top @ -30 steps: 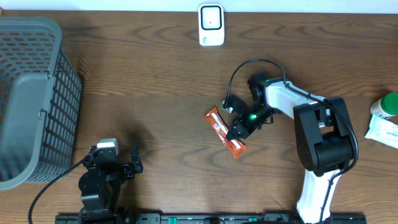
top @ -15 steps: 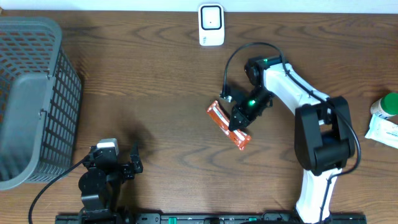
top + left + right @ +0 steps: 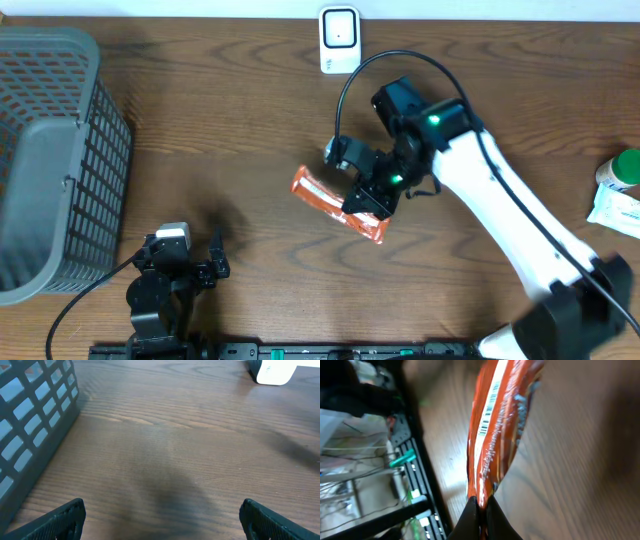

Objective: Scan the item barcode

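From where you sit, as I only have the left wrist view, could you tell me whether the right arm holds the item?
Observer: Yes, the right end effector is shut on an orange snack packet, near one end.
Operator: Thank you. Is a barcode visible?
Observer: Yes, the right wrist view shows a barcode on the packet's white strip.
Operator: Where is the scanner relative to it?
Observer: The white scanner stands at the table's far edge, beyond the packet.

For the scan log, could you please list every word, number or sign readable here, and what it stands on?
Nothing can be quoted.
Orange wrapper: barcode and small print beside it, too blurred to read.
White packet at the right edge: print too small to read.
White scanner: no legible marking.
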